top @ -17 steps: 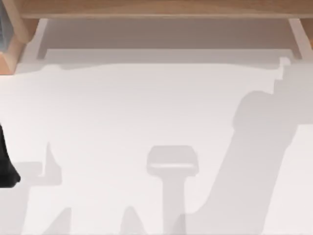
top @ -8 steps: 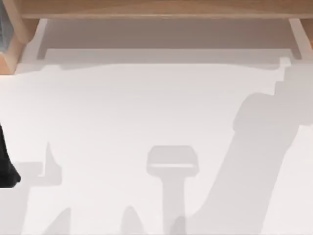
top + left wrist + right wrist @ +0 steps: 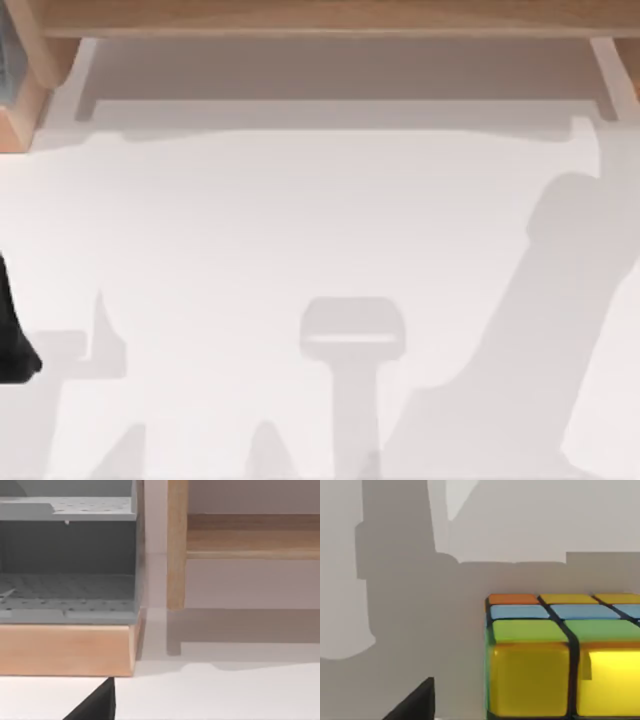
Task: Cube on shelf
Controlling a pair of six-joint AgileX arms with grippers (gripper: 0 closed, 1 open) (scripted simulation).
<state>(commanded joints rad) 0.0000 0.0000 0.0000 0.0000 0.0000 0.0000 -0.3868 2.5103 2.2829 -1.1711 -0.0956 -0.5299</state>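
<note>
The cube [image 3: 560, 665] fills the near part of the right wrist view, with yellow, green, blue and orange squares between dark lines. It rests on the white table. One dark fingertip [image 3: 415, 704] of my right gripper shows beside the cube, apart from it. The shelf [image 3: 320, 18] runs along the far edge of the top view as a light-brown board on pale uprights. Its upright [image 3: 176, 545] and board [image 3: 250, 535] also appear in the left wrist view. My left arm [image 3: 10, 340] stays parked at the table's left edge.
A grey perforated rack [image 3: 67, 560] on a wooden base [image 3: 65, 650] stands to the left of the shelf. Grey shadows of both arms lie across the white table [image 3: 300, 210].
The right arm's shadow on the table has shifted to the right. The left arm has not moved.
</note>
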